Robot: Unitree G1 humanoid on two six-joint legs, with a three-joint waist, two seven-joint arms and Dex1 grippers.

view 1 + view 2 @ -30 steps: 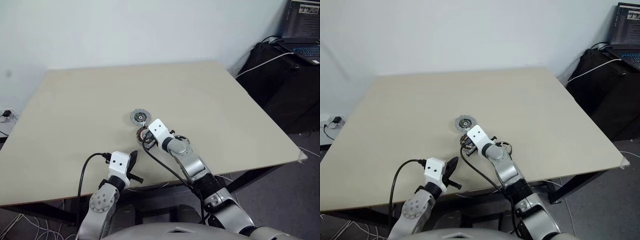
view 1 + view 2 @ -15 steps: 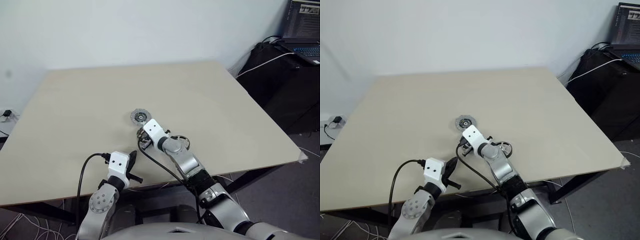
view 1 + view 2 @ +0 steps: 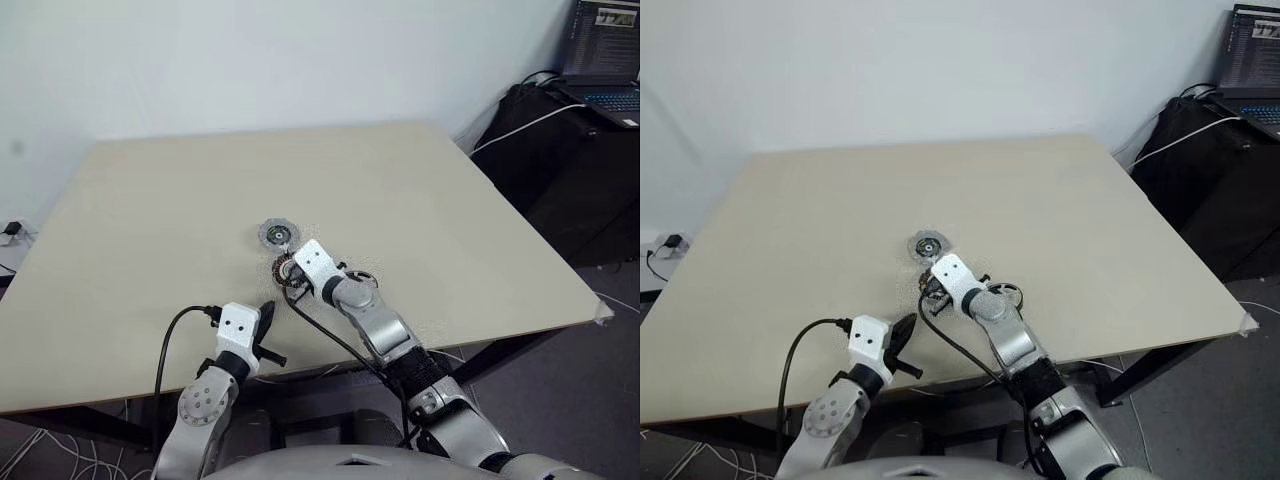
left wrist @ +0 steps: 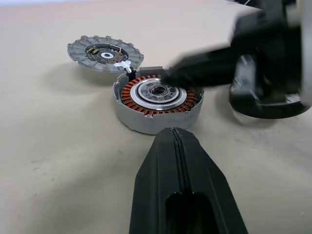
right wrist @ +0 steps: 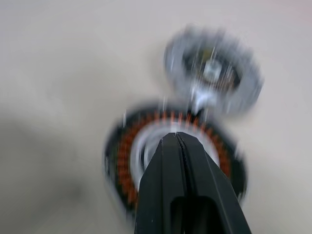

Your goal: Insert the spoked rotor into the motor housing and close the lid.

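On beige table [image 3: 150,200], housing [image 4: 157,101] beside lid [image 4: 104,52].

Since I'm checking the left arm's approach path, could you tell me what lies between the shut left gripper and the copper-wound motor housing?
Nothing: bare beige tabletop separates the left gripper from the motor housing, as the left wrist view shows.

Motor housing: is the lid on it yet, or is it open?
Open. The motor housing shows its bare copper windings and silver centre, and the lid stands open on its hinge at the rim, held up off the table.
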